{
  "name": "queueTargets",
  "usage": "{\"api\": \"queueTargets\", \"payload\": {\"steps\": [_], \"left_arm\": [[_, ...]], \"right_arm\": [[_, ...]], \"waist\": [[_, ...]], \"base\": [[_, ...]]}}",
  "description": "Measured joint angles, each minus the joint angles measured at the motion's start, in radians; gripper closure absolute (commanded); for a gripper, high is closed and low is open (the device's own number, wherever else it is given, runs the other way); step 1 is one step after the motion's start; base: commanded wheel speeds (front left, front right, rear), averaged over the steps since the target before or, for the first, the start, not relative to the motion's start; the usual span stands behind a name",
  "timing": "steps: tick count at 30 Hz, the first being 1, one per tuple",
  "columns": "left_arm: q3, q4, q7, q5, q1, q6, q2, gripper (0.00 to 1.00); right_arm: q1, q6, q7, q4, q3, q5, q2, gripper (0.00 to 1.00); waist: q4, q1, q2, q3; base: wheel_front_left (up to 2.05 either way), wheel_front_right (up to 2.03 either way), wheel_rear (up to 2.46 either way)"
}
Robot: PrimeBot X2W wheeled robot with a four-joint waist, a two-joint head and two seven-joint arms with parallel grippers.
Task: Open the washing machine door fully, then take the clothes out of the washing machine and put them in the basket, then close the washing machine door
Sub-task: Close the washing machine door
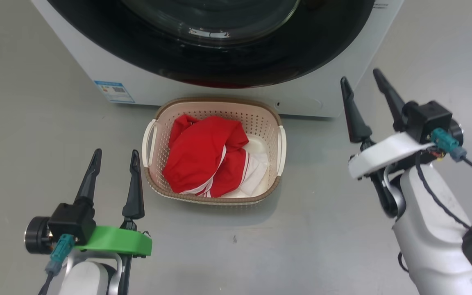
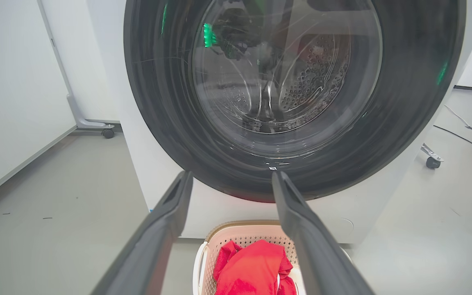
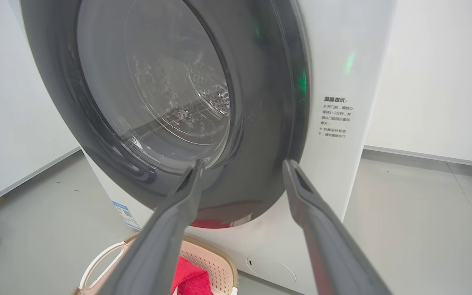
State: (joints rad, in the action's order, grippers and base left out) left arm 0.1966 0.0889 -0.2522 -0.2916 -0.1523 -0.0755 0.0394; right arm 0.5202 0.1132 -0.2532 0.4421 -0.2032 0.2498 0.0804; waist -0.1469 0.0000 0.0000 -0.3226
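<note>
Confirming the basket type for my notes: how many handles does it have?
2. The left handle is on the basket's side toward the robot's left, and the right handle is on the opposite side. The clothes cover neither.

- Bright, even overhead light; a soft shadow lies on the floor (image 1: 236,223) at the near side of the basket (image 1: 219,101).
- Green and white glare spots the glossy washing machine door (image 2: 158,123).
- Wrist views bow at the edges.
</note>
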Motion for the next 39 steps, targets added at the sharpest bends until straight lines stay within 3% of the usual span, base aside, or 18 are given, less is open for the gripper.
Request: {"api": "queueTargets", "payload": {"steps": [12, 22, 39], "left_arm": [[-0.005, 0.047, 0.000, -0.012, 0.077, 0.002, 0.009, 0.00], [0.004, 0.067, 0.012, -0.032, 0.127, 0.011, 0.009, 0.00], [0.005, 0.064, 0.023, -0.041, 0.206, 0.011, 0.015, 0.00]], "right_arm": [[-0.199, -0.003, 0.000, -0.068, 0.016, 0.013, -0.016, 0.00], [-0.331, -0.030, 0.000, -0.131, 0.026, 0.014, -0.021, 0.00], [-0.481, -0.047, 0.000, -0.199, 0.009, 0.014, -0.029, 0.00]], "waist": [[0.059, 0.0000, 0.0000, 0.089], [0.100, 0.0000, 0.0000, 0.164], [0.145, 0.0000, 0.0000, 0.252]], "base": [[0.00, 0.00, 0.00], [0.00, 0.00, 0.00], [0.00, 0.00, 0.00]]}}
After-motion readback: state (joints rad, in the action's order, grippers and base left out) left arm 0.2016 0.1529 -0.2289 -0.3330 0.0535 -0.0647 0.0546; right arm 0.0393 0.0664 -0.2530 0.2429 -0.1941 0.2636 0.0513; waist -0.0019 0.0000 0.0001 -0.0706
